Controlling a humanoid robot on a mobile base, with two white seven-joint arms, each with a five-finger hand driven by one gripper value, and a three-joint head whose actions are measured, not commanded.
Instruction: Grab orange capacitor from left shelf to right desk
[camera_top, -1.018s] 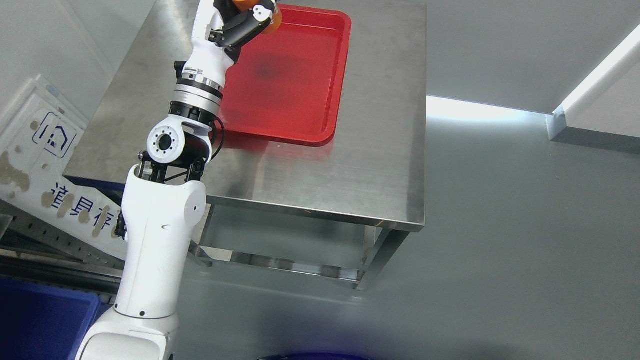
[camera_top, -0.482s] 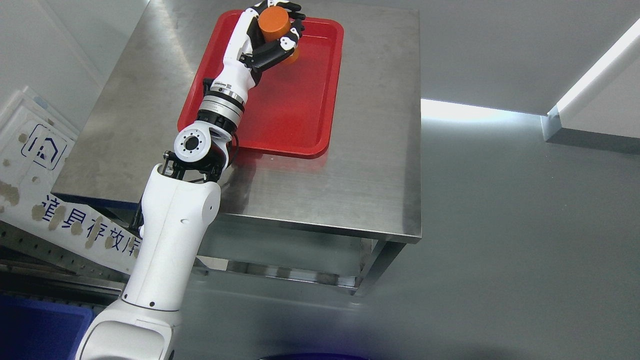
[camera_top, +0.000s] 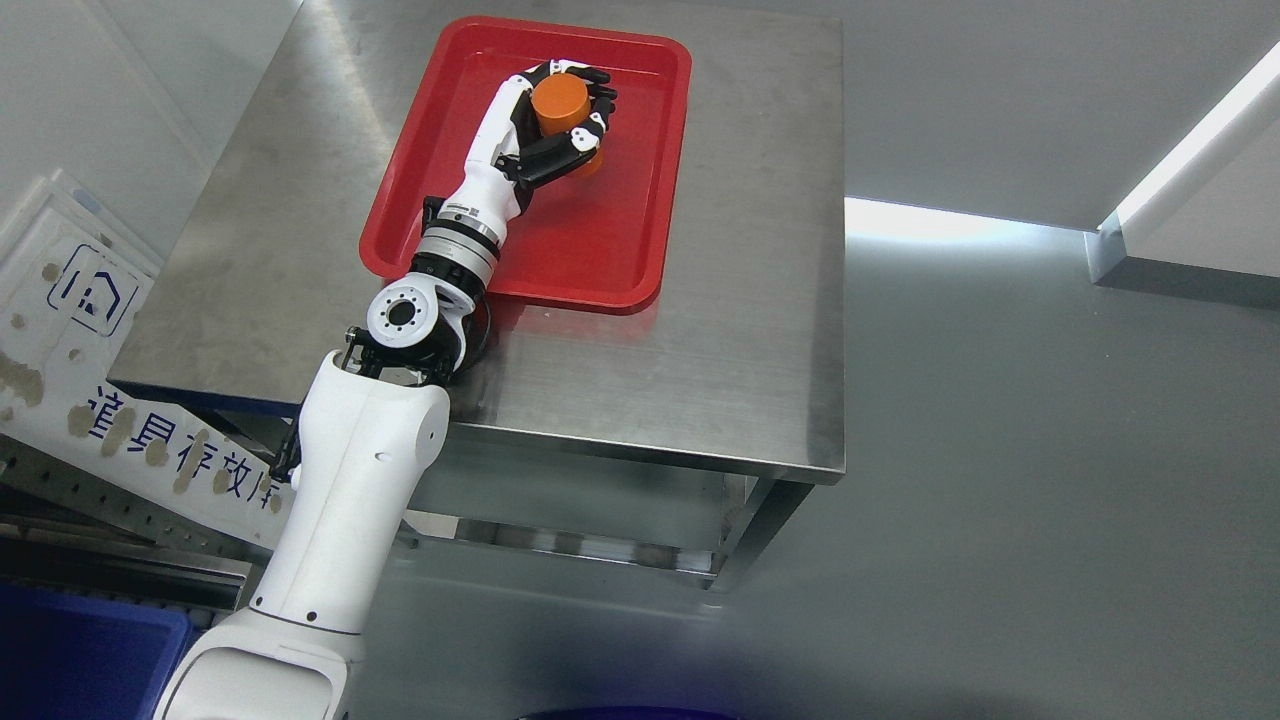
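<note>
My left arm comes in from the lower left and reaches up over the steel desk (camera_top: 700, 330). My left hand (camera_top: 560, 125) is shut on the orange capacitor (camera_top: 560, 100), a short orange cylinder. The fingers curl around its side. The hand holds it over the upper middle of the red tray (camera_top: 600, 240) on the desk. I cannot tell if the capacitor's bottom touches the tray. My right arm is out of view.
A white signboard with blue characters (camera_top: 110, 420) leans at the left by the shelf rail. A blue bin (camera_top: 70, 660) sits at the lower left corner. Grey floor lies to the right of the desk.
The camera has shifted, bringing the whole tray into view. My left hand with the capacitor has come down and back toward the tray's middle.
</note>
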